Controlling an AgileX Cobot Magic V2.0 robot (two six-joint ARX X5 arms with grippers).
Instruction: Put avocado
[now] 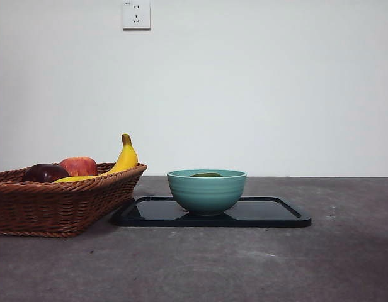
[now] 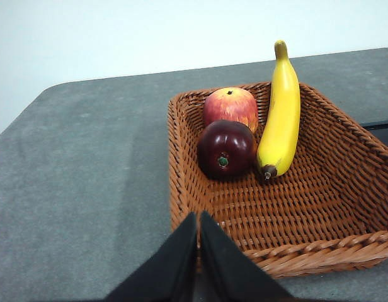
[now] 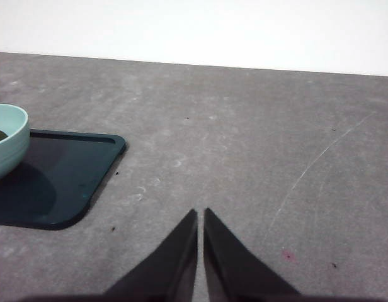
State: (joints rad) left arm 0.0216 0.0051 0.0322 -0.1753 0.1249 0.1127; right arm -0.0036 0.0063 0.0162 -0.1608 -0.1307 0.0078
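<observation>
Avocado in the bowl, both my claws pulled back and pressed together.

The avocado (image 1: 206,175) sits low inside the teal bowl (image 1: 206,191) on the black tray (image 1: 276,217), only its top showing over the rim. The risk I see is small: a careless sweep could nudge the bowl or clip the wicker basket (image 2: 307,207). My left gripper (image 2: 198,220) hangs just over the basket's near rim, jaws together and empty; my right gripper (image 3: 200,217) hovers over bare table beside the tray, also together.
</observation>
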